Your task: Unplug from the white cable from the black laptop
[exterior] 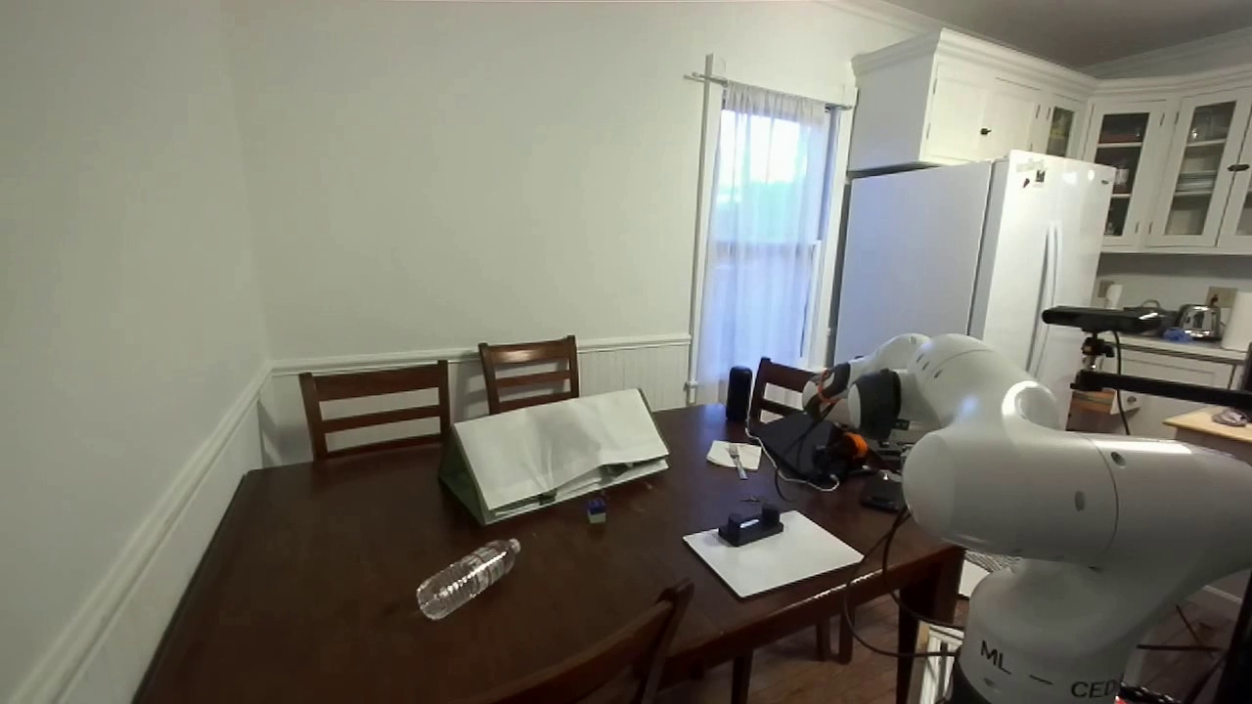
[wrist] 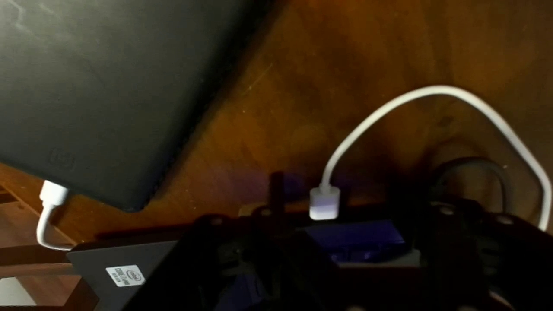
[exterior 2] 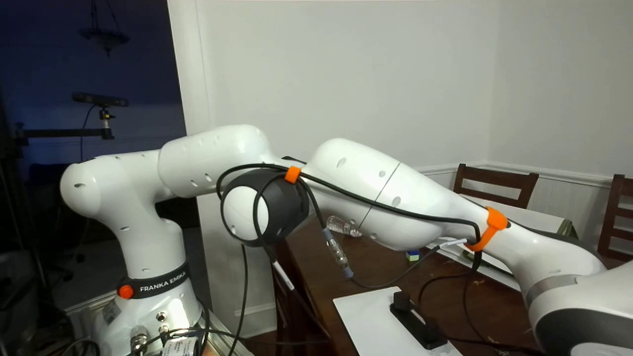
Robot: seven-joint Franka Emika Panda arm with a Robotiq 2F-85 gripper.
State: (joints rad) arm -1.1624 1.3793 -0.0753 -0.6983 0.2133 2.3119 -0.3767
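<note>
In the wrist view the black laptop (wrist: pixel 129 250), with an Intel sticker on its base, lies under my gripper. In an exterior view its dark shape (exterior: pixel 790 442) lies beside the arm. A white plug (wrist: pixel 325 203) sits at the laptop's edge; whether it is fully seated I cannot tell. Its white cable (wrist: pixel 440 90) loops over the table to the right. The dark gripper (wrist: pixel 339 207) is open, its fingers apart on either side of the plug, apparently not pressing on it. A black slab (wrist: pixel 95 95) at upper left has another white plug (wrist: pixel 53 194) in its edge.
A white board (exterior: pixel 782 567) bears a small black item (exterior: pixel 751 526). A fork on a napkin (exterior: pixel 722 454) and a black cylinder (exterior: pixel 739 393) stand near the laptop. A pale book-like object (exterior: pixel 558 445), a bottle (exterior: pixel 469 579) and a small cube (exterior: pixel 597 510) are farther off.
</note>
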